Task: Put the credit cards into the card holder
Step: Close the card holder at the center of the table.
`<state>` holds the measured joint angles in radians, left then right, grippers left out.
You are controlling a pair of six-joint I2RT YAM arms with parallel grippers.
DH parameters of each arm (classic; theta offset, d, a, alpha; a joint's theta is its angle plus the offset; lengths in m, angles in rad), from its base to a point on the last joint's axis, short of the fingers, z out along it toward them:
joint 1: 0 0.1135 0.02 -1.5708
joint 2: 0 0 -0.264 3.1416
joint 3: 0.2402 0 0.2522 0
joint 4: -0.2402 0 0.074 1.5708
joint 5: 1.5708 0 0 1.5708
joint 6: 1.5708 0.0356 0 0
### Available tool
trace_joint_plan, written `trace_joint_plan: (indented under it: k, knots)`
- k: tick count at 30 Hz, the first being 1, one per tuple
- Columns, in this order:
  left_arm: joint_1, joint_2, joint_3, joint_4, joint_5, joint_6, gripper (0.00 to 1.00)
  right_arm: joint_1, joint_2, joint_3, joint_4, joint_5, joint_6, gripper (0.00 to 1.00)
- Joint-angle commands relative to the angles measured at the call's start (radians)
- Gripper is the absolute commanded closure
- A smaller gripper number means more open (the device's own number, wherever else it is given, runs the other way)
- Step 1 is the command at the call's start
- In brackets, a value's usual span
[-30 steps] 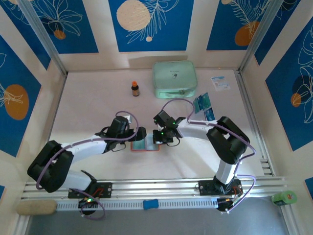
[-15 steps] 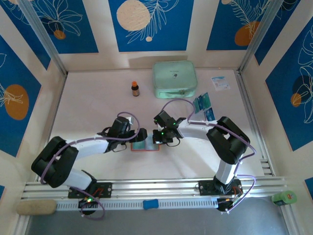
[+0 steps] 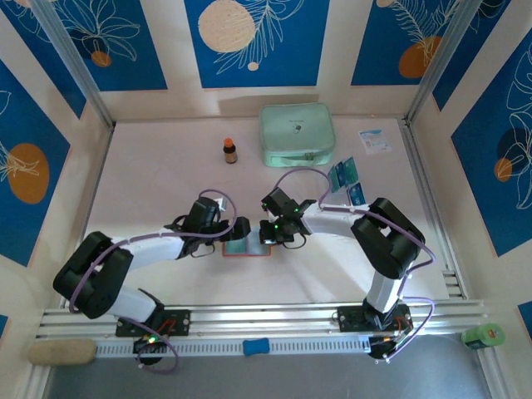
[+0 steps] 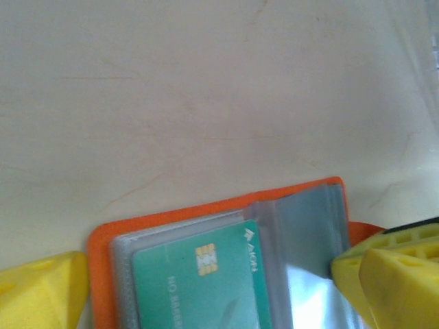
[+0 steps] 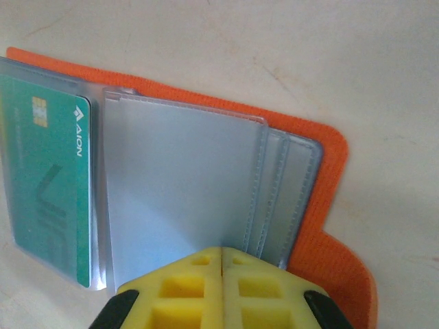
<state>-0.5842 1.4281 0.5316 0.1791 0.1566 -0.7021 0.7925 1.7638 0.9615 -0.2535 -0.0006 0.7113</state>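
Observation:
The orange card holder lies open on the table between my two grippers. A teal credit card sits inside a clear sleeve on one side of the card holder. My left gripper is open, with its yellow fingers straddling the holder. My right gripper is shut, its tips pressed together at the near edge of an empty clear sleeve; the card lies left of it. More credit cards lie loose at the right, behind the right arm.
A mint-green zip case and a small brown bottle stand at the back. A white paper slip lies at the back right. Metal rails run along the table's near and right edges.
The left arm's elbow has swung inward and its gripper has edged right, closer over the holder. The right arm has not moved.

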Motion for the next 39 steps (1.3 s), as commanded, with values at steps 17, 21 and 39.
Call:
trace_joint_plan:
  k: [17, 21, 39]
  knots:
    - [0.001, -0.118, -0.01, 0.126, 0.105, -0.093, 0.0, -0.001, 0.031, -0.032, -0.061, 0.014, 0.004, 1.0]
    - [0.001, -0.118, -0.03, 0.177, 0.121, -0.123, 0.0, -0.002, 0.031, -0.03, -0.061, 0.015, 0.004, 1.0]
    - [0.001, -0.133, -0.072, 0.257, 0.132, -0.171, 0.0, -0.028, -0.055, 0.068, -0.128, -0.009, -0.028, 1.0]
